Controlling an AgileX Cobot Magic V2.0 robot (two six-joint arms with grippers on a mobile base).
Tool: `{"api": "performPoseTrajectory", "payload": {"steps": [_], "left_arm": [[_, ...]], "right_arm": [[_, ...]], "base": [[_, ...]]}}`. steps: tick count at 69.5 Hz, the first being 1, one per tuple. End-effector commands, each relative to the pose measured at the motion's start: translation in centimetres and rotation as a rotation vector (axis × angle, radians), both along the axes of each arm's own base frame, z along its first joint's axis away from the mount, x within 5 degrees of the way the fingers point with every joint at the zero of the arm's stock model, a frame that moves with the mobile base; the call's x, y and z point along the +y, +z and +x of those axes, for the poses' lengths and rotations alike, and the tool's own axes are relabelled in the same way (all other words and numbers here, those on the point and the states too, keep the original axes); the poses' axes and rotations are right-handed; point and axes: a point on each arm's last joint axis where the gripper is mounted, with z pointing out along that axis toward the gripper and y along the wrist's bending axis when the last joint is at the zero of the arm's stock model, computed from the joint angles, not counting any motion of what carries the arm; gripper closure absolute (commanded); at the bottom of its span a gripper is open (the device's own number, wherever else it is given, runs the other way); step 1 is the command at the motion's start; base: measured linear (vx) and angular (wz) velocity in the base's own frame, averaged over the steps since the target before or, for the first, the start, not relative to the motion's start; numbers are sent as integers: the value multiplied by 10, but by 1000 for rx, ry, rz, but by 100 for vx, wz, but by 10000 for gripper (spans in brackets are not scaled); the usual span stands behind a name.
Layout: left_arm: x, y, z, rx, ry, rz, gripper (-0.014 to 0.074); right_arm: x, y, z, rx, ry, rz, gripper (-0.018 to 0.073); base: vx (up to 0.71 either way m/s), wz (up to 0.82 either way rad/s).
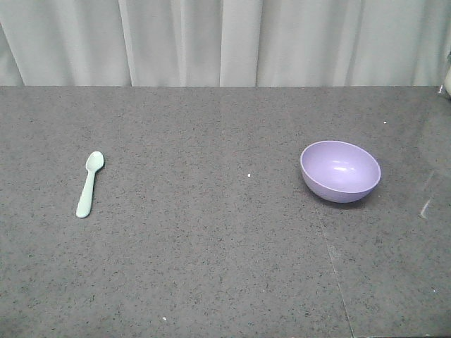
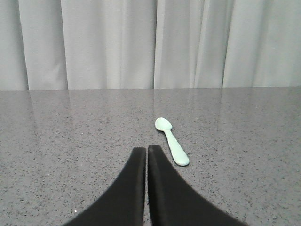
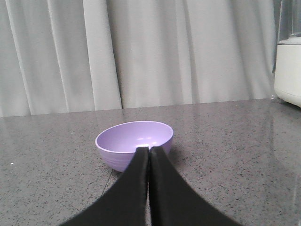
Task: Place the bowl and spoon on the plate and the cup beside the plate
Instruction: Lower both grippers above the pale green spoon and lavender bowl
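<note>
Spoon (image 1: 89, 184): left of frame, loose on the table (image 1: 211, 267). Bowl (image 1: 340, 171): right of frame, loose. Plate, cup: unseen. Left gripper (image 2: 146, 151), right gripper (image 3: 149, 151): closed, empty. Nothing arranged yet.

The bowl (image 1: 340, 171) was lavender-purple, the spoon (image 1: 89, 184) pale mint-green, the counter (image 1: 211, 246) dark grey with fine speckles, the curtain (image 1: 211, 42) white, the fingers (image 2: 127, 188) black.

The spoon (image 1: 89, 183) at left and the bowl (image 1: 340, 171) at right lie well apart on the table (image 1: 211, 267), with open grey surface between and in front of them. A curtain (image 1: 225, 42) closes off the far edge. A white appliance (image 3: 288, 70) stands at the far right.
</note>
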Motion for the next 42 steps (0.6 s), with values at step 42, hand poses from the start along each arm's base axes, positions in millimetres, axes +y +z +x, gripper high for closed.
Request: {"api": "performPoseTrajectory", "payload": {"steps": [42], "left_arm": [[0, 10, -2, -91, 2, -15, 603]], "right_arm": [[0, 6, -1, -77, 0, -4, 565]], "base": [[0, 0]]}}
